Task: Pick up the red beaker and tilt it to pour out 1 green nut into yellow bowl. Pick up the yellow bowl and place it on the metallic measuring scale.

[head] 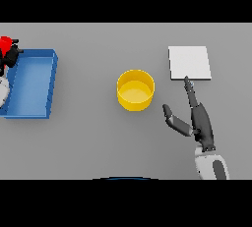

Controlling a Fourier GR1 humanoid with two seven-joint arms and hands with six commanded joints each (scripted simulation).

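Head view, one frame. Yellow bowl (135, 90) sat upright mid-table, nothing visible inside, well apart from both hands. Scale (190, 63) lay flat as a pale square plate at upper right, bare on top. Right hand (199, 121) rested on the table just right of the bowl, fingers straight and spread wide, thumb splayed out toward the bowl, longest fingertip reaching the scale's near edge; held nothing. Left hand (11, 54) was at the far left edge, dark fingers wrapped round the red beaker (6, 44), which was cut off by the frame; contents could not be made out. Blue tray (32, 83) sat just right of that hand, long and open-topped, well left of the bowl. Grey table (98, 137) underneath it all.
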